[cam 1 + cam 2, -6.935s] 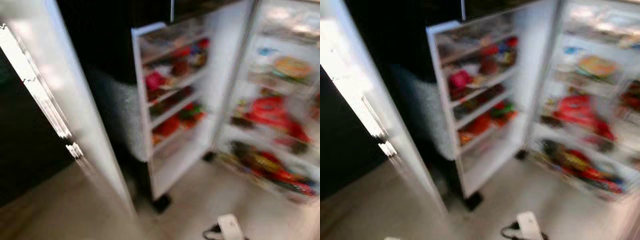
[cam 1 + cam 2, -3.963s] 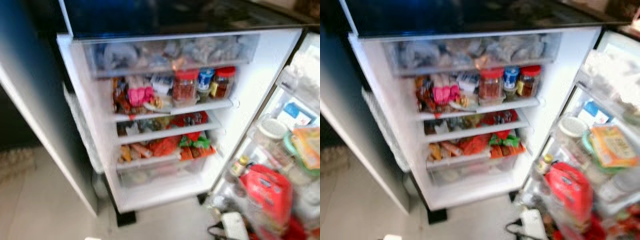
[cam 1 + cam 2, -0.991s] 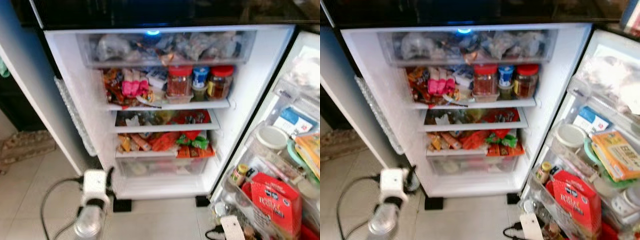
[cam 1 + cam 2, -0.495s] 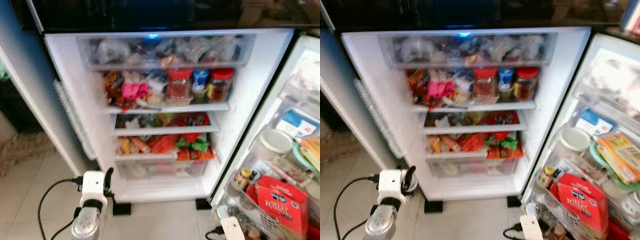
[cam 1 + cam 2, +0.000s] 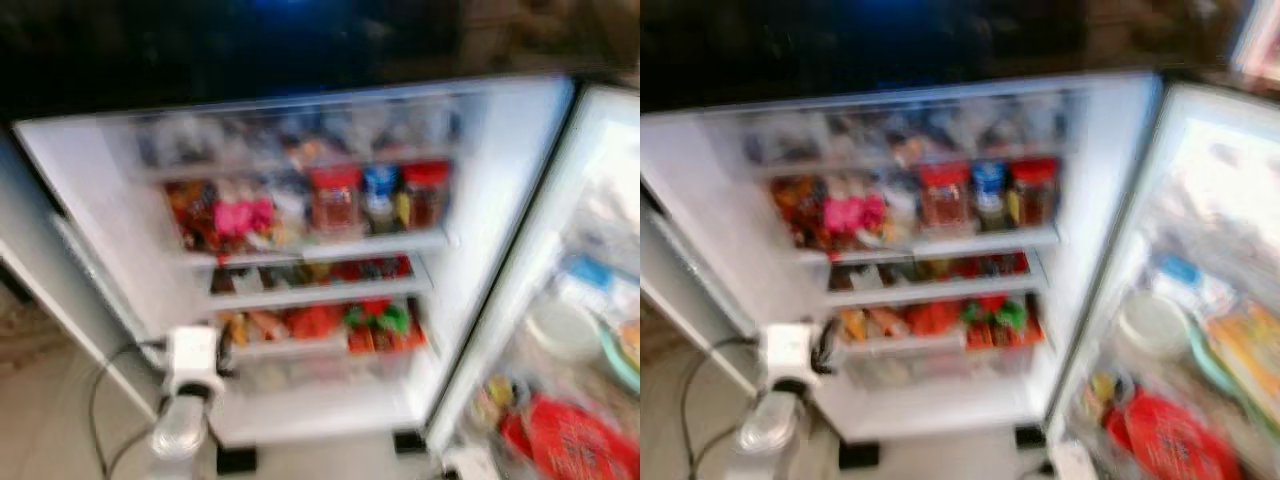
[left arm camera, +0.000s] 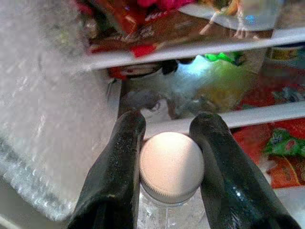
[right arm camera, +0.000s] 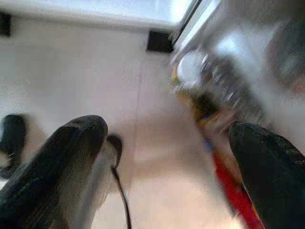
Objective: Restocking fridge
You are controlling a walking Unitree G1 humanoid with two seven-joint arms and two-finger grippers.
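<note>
Bottle (image 6: 171, 167) clamped in left pincer (image 6: 167, 143), facing fridge shelves (image 5: 320, 250).

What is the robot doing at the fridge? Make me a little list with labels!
Place: open fridge, shelves packed with food
Left hand: shut on a clear bottle with a white cap, raised in front of the lower shelves
Right hand: open, holding nothing, pointing down at the floor by the fridge door
Upper shelf: two red-lidded jars with a blue-lidded one between them, pink packets to their left
Door: shelves full of containers and a red bag
Picture: blurry, small labels cannot be read
</note>
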